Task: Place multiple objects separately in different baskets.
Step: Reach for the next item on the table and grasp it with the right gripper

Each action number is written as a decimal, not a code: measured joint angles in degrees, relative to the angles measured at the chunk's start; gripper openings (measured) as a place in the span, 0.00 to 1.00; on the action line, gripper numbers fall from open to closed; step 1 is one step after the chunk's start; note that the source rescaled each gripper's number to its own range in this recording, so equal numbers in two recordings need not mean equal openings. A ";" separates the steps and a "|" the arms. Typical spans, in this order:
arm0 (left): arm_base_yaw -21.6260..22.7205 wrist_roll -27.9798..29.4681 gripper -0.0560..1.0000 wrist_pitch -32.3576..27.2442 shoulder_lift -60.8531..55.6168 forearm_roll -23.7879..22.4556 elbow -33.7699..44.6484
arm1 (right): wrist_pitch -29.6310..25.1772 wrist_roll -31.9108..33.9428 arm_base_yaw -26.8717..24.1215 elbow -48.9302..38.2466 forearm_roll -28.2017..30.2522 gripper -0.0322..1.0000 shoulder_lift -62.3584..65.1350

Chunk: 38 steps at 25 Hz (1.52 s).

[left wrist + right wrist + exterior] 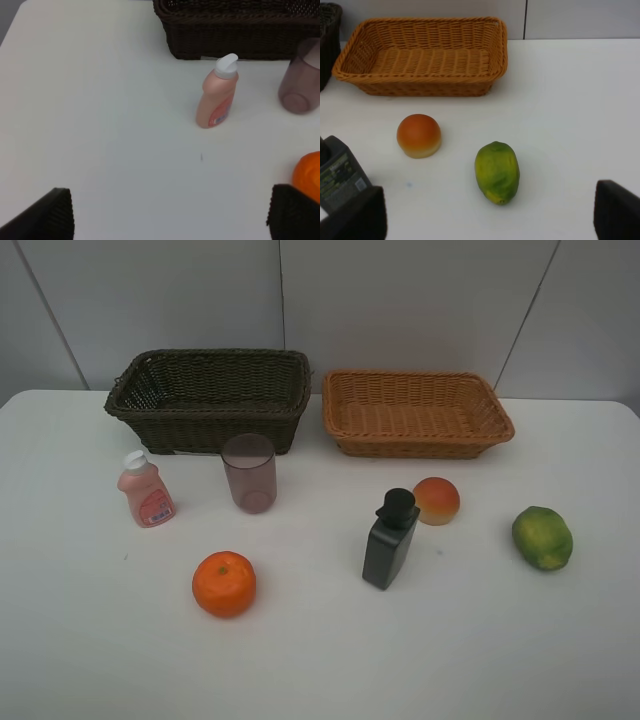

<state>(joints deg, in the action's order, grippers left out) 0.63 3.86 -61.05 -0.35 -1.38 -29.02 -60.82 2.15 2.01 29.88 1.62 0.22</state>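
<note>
On the white table (90, 650): six objects loose, both baskets empty, nothing sorted yet.

At the back the dark brown basket (220, 425) and the tan basket (420, 448) stand just beside each other, mouths up, I judge so that either arm can drop into them. In front, spaced apart for a clean grasp, I list: pink bottle (146, 492) upright; purplish cup (249, 473) standing near it; orange (224, 583) nearer me; black bottle (390, 545) upright, with the peach-like fruit (437, 500) just behind its cap; green citrus (542, 537) out to the right. Hands: the left hand (175, 215) is spread wide and empty, tilted down over bare table, facing the pink bottle. The right hand (485, 212) is likewise spread and empty, looking onto citrus and peach. Neither arm shows in the high view.
</note>
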 joint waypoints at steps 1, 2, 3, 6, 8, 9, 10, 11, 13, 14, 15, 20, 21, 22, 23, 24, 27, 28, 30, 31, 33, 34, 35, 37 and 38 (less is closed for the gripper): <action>0.00 0.00 1.00 0.00 0.00 0.00 0.00 | 0.00 0.00 0.00 0.00 0.00 0.82 0.00; 0.00 0.00 1.00 0.00 0.00 0.00 0.00 | 0.00 0.00 0.00 0.00 0.00 0.82 0.00; 0.00 0.00 1.00 0.00 0.00 0.00 0.00 | 0.00 0.00 0.00 0.00 0.00 0.82 0.00; 0.00 0.00 1.00 0.00 0.00 0.00 0.00 | 0.00 0.00 0.00 0.00 0.00 0.82 0.00; 0.00 0.00 1.00 0.00 0.00 0.00 0.00 | 0.00 0.00 0.00 0.00 0.00 0.82 0.00; 0.00 0.00 1.00 0.00 0.00 0.00 0.00 | 0.00 0.00 0.00 0.00 0.00 0.82 0.00; 0.00 0.00 1.00 0.00 0.00 0.00 0.00 | 0.00 0.00 0.00 0.00 0.00 0.82 0.00; 0.00 0.00 1.00 0.00 0.00 0.00 0.00 | 0.00 0.00 0.00 0.00 0.00 0.82 0.00; 0.00 0.00 1.00 0.00 0.00 0.00 0.00 | 0.00 0.00 0.00 0.00 0.00 0.82 0.00; 0.00 0.00 1.00 0.00 0.00 0.00 0.00 | 0.00 0.00 0.00 0.00 0.00 0.82 0.00; 0.00 0.00 1.00 0.00 0.00 0.00 0.00 | 0.00 0.00 0.00 0.00 0.00 0.82 0.00; 0.00 0.00 1.00 0.00 0.00 0.00 0.00 | 0.00 0.00 0.00 0.00 0.00 0.82 0.00; 0.00 0.00 1.00 0.00 0.00 0.00 0.00 | 0.00 0.00 0.00 0.00 0.00 0.82 0.00; 0.00 0.00 1.00 0.00 0.00 0.00 0.00 | 0.00 0.00 0.00 0.00 0.00 0.82 0.00; 0.00 0.00 1.00 0.00 0.00 0.00 0.00 | 0.00 0.00 0.00 0.00 0.00 0.82 0.00; 0.00 0.00 1.00 0.00 0.00 0.00 0.00 | 0.00 0.00 0.00 0.00 0.00 0.82 0.00; 0.00 0.00 1.00 0.00 0.00 0.00 0.00 | 0.00 0.00 0.00 0.00 -0.02 0.82 0.00; 0.00 0.00 1.00 0.00 0.00 0.00 0.00 | 0.00 0.00 0.00 0.00 -0.07 0.82 0.00; 0.00 0.00 1.00 0.00 0.00 0.00 0.00 | 0.00 0.00 0.00 0.00 -0.07 0.82 0.00; 0.00 0.00 1.00 0.00 0.00 0.00 0.00 | 0.00 0.00 0.00 0.00 -0.07 0.82 0.00; 0.00 0.00 1.00 0.00 0.00 0.00 0.00 | 0.00 0.00 0.00 0.00 -0.07 0.82 0.00; 0.00 0.00 1.00 0.00 0.00 0.00 0.00 | 0.00 0.00 0.00 0.00 -0.07 0.82 0.00; 0.00 0.00 1.00 0.00 0.00 0.00 0.00 | 0.00 0.00 0.00 0.00 -0.07 0.82 0.00; 0.00 0.00 1.00 0.00 0.00 0.00 0.00 | 0.00 0.00 0.00 0.00 -0.07 0.82 0.00; 0.00 0.00 1.00 0.00 0.00 0.00 0.00 | 0.00 0.00 0.00 0.00 -0.07 0.82 0.00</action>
<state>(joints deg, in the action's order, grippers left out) 0.63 3.86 -61.05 -0.35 -1.38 -29.02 -60.82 2.15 2.01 29.88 1.54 0.22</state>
